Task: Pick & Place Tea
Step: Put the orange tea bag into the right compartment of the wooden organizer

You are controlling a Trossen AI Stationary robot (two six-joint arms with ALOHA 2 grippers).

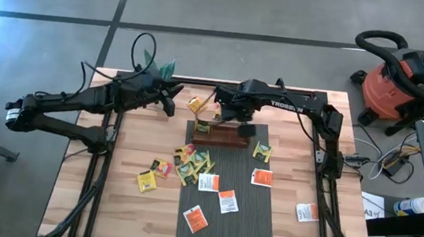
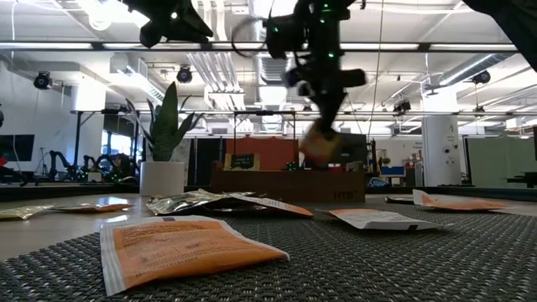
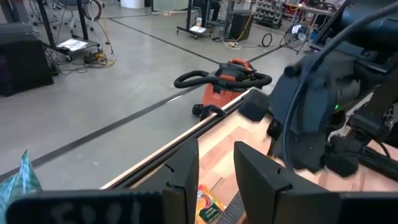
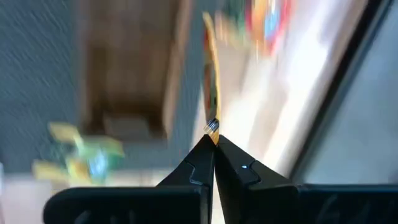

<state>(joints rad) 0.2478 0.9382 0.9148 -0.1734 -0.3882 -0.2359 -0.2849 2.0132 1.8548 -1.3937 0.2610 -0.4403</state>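
Above the wooden tray (image 1: 222, 138), the right tool (image 4: 213, 142) pinches a flat yellow sachet (image 4: 212, 93) edge-on; remaining tea sachets (image 1: 191, 164) lie at six o'clock. The left tool (image 3: 214, 180) is parted, empty.

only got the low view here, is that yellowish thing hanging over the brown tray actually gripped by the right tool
Observer: Yes. The right wrist view shows the right tool shut on one edge of a yellow tea sachet.
Operator: which end of the tray is it over
Observer: From above, it hangs by the end of the wooden tray nearer the right arm.
Operator: and the left tool
Observer: The left tool is open and empty, hovering near the table's far edge.
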